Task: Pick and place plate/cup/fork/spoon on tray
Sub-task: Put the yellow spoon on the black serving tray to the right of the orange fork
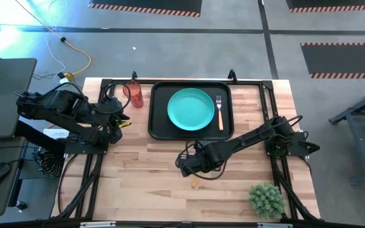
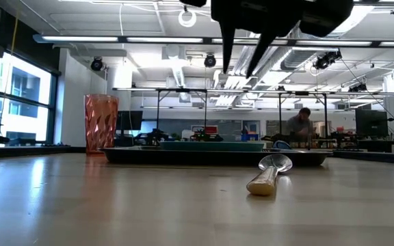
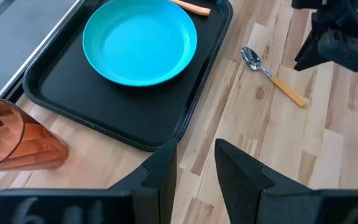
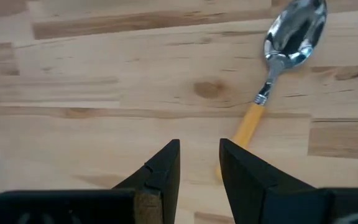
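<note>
The tray (image 1: 159, 126) is set on the table (image 1: 144, 171) near its far edge, and the plate (image 1: 190, 109) is laid in the middle of it, with the fork (image 1: 219, 111) placed on the tray just to the right of the plate. The cup (image 1: 135, 95) is stood on the table just beside the tray's left side, close to where the left gripper (image 3: 194, 171) is held. The spoon (image 2: 271, 173) is laid on the table in front of the tray, and the right gripper (image 4: 199, 163) is held over its handle end, while a small plant (image 1: 266, 199) is found at the table's near right corner.
</note>
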`<state>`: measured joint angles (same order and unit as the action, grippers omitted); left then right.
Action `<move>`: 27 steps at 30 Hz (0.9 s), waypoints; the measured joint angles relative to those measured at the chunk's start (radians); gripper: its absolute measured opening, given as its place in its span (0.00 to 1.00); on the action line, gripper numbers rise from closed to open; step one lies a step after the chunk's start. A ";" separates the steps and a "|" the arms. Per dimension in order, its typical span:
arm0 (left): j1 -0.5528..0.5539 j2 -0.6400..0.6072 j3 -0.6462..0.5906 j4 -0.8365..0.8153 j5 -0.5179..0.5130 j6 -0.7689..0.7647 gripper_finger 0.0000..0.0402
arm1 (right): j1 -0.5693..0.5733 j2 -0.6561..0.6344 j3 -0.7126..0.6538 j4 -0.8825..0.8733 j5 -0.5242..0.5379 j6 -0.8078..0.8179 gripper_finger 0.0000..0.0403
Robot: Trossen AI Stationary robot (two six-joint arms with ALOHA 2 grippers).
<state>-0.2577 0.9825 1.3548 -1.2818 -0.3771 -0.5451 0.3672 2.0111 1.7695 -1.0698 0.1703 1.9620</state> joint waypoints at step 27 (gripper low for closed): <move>0.000 0.000 0.000 0.000 0.000 -0.001 0.25 | 0.007 0.155 -0.001 -0.040 -0.100 0.176 0.26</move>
<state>-0.2577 0.9825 1.3552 -1.2819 -0.3771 -0.5457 0.3740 2.1659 1.7683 -1.1101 0.0698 2.1379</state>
